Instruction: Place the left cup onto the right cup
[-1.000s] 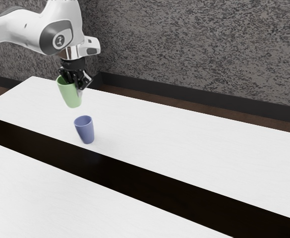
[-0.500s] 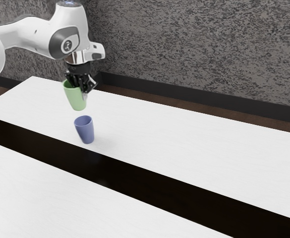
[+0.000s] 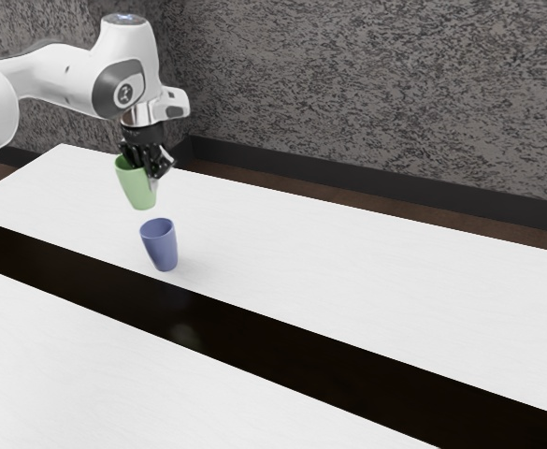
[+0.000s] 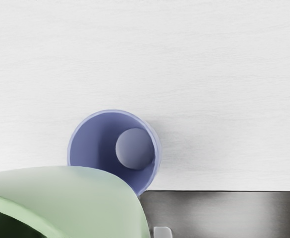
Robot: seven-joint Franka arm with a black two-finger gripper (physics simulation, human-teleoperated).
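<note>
Observed green cup [image 3: 137, 184] in the air above the white table [image 3: 367, 271], tilted, clamped at its rim between the fingers of the black gripper [image 3: 149, 161]. Cannot make out the fingertips themselves against the cup's wall in the exterior view. Found blue cup [image 3: 159, 243] upright on the table, just below the green cup and slightly toward the exterior view's right, apart from it, near a black band [image 3: 254, 341] across the tabletop. In the wrist view, noted green cup [image 4: 60, 203] cut off at the frame's edge, hiding part of the blue cup [image 4: 92, 148] rim; inner floor of the blue cup visible. Small grey piece [image 4: 160, 232] beside the green cup cut off, not identifiable.
</note>
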